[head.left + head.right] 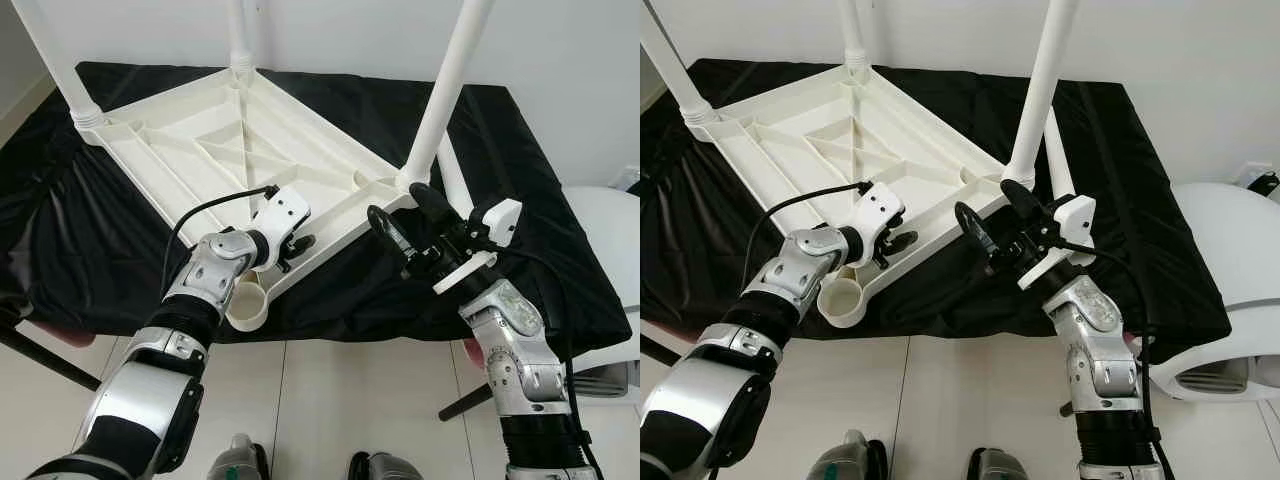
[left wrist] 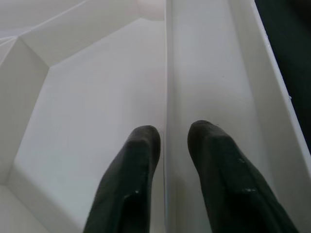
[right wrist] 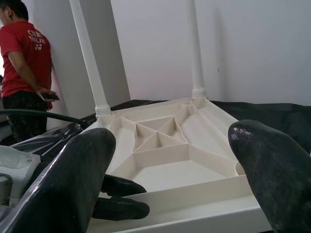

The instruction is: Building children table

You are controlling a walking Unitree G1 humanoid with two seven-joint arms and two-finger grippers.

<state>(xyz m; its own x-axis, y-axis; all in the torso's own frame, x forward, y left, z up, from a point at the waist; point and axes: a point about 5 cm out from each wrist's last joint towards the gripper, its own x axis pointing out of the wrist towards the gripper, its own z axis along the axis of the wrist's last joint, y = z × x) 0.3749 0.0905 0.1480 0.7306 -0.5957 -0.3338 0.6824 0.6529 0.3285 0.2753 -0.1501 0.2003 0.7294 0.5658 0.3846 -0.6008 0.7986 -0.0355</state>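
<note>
The left arm reaches forward and up from the lower left, wrist bent inward, so that the left gripper (image 1: pixel 296 245) sits on the near edge of the upturned white tabletop (image 1: pixel 225 150). Its two black fingers (image 2: pixel 138 160) stand one on each side of a thin upright rib (image 2: pixel 166 73) — close to it, though whether they actually pinch it is hard to say from here. The right arm rises from the lower right, elbow low, forearm angled toward the middle; the right gripper (image 1: pixel 987 215) hangs spread wide just off the table's near right corner, holding nothing.

The tabletop lies underside up on a black cloth (image 1: pixel 500 160) covering a worktable, its ribbed frame showing triangular cells. Three white legs are fitted and stand upright — one at the far left corner (image 1: pixel 55 60), one at the far corner (image 1: pixel 238 35), one at the right corner (image 1: pixel 445 95). The near corner socket (image 1: pixel 246 305) is an open round cup just inside the cloth's near edge. A person in a red shirt (image 3: pixel 24 53) stands by the wall.
</note>
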